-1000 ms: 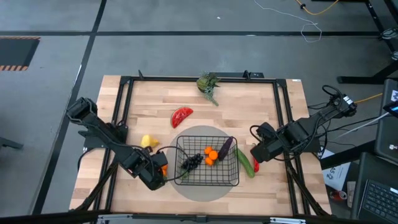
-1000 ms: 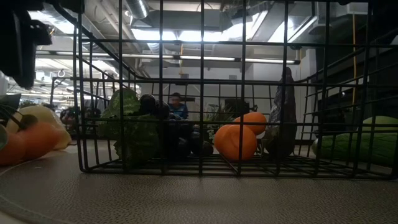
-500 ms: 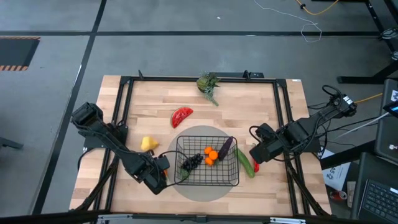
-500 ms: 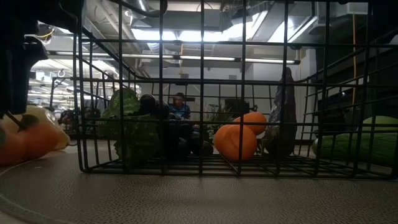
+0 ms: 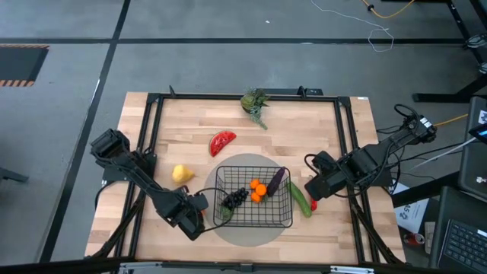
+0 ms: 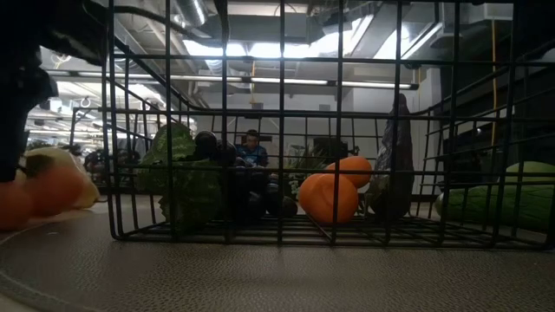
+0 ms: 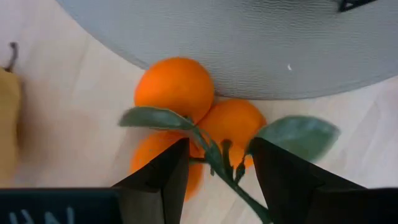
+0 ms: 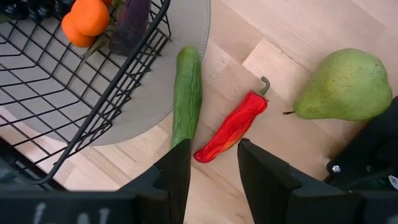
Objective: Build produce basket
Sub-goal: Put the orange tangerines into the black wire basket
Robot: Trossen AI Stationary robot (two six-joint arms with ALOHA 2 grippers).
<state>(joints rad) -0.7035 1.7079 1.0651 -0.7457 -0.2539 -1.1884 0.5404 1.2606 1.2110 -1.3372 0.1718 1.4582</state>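
The left hand (image 7: 214,180) sits low at the basket's (image 5: 253,195) left wall, just outside the wire. Its fingers (image 7: 158,180) are spread, one on each side of the leafy stem of a cluster of oranges (image 7: 199,124) that lies on the table (image 5: 319,144) at the edge of the grey mat (image 7: 249,43) under the basket. Nothing is pinched yet.

The likely trouble is the grip. If the fingers close only on the thin stem and leaves (image 7: 292,134), the cluster may swing, twist or slip free on the way up. The basket wall is tall next to the hand, so a low carry could knock the oranges against the wire or shove the basket across the mat. The yellow fruit (image 5: 181,174) lies left of the basket, near the hand, and could be nudged aside.

The right hand (image 8: 211,155) waits raised on the basket's right side, fingers apart and holding nothing, poised over the red chili (image 8: 233,127). The green cucumber (image 8: 186,96) lies against the basket's right wall, and the green pear (image 8: 345,87) is farther right.

Inside the basket are dark grapes (image 5: 234,197) with a green leaf at the left, three oranges (image 5: 259,189) in the middle and the purple eggplant (image 5: 275,180) leaning at the right. Beyond the basket's far side lie the watermelon slice (image 5: 222,141) and, further still, a leafy green bunch (image 5: 255,103).
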